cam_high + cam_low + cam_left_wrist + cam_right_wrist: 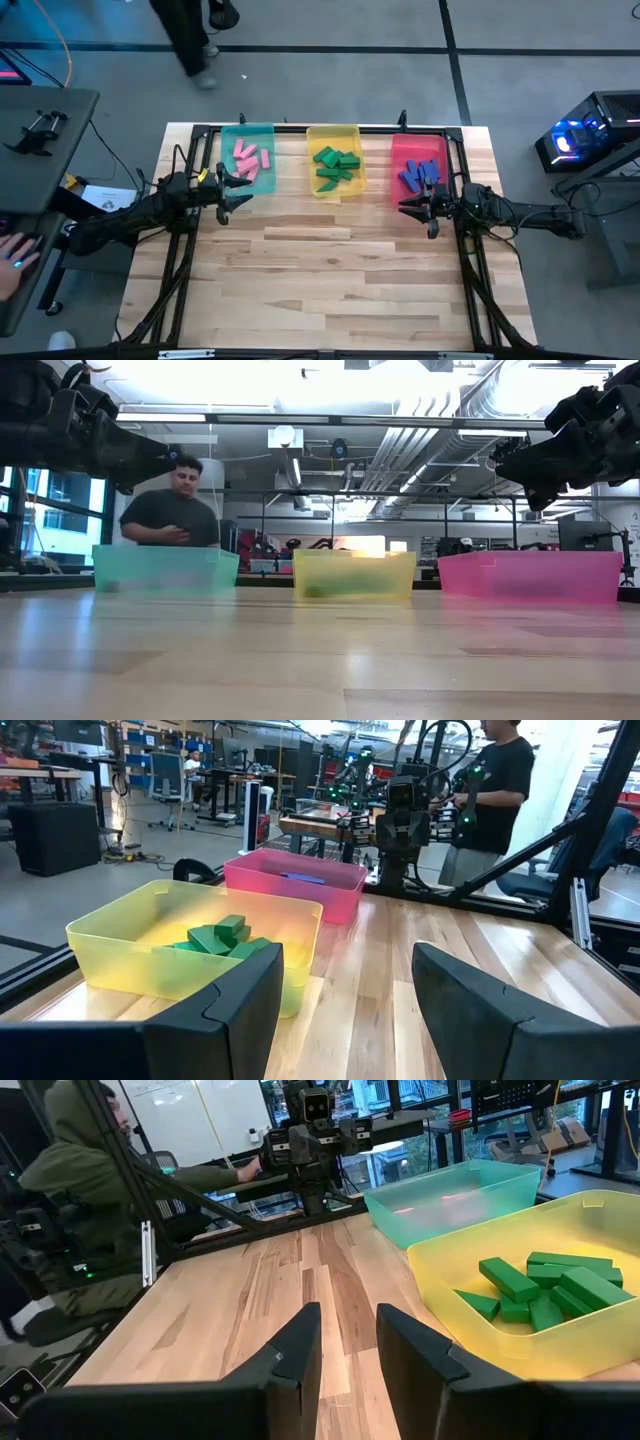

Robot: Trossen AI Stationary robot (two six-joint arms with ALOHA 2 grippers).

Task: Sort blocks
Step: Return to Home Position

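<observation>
Three trays stand in a row along the table's far edge. Pink blocks (250, 158) lie in the teal tray (228, 140). Green blocks (337, 165) lie piled in the yellow tray (312, 135), and blue blocks (420, 172) lie in the red tray (400, 145). My left gripper (243, 191) hovers level just in front of the teal tray, above the table, open with nothing between its fingers (345, 1010). My right gripper (405, 205) hovers level in front of the red tray, its fingers a narrow gap apart (348, 1350) and empty.
Bare wooden tabletop (330, 270) spreads from the trays to the near edge. Black frame rails (180, 270) run along the table's left and right sides. A person (170, 510) stands behind the teal tray, and a hand (15, 255) shows at the far left.
</observation>
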